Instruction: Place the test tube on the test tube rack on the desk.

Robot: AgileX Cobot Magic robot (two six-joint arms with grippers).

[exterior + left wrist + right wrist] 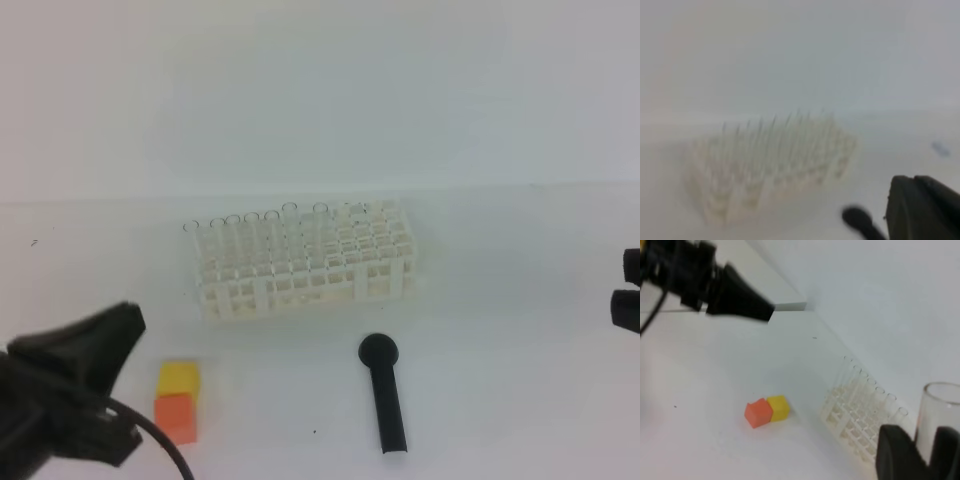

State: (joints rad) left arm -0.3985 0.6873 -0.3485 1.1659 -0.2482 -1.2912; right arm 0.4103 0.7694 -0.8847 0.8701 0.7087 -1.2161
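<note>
In the right wrist view a clear glass test tube (940, 410) stands upright between the black fingers of my right gripper (924, 442), which is shut on it. In the high view only the black tip of that gripper (628, 290) shows at the right edge, and the tube is not visible there. The white lattice test tube rack (305, 262) stands mid-desk (500, 380) with several clear tubes in its back-left holes; it also appears as rack (855, 415) and blurred rack (765, 165). My left gripper (118, 330) hovers at the lower left, shut and empty, left of the rack.
A black round-headed tool (384, 395) lies in front of the rack. A yellow block (179, 378) and an orange block (176, 417) sit touching beside the left arm. A cable trails from that arm along the front edge.
</note>
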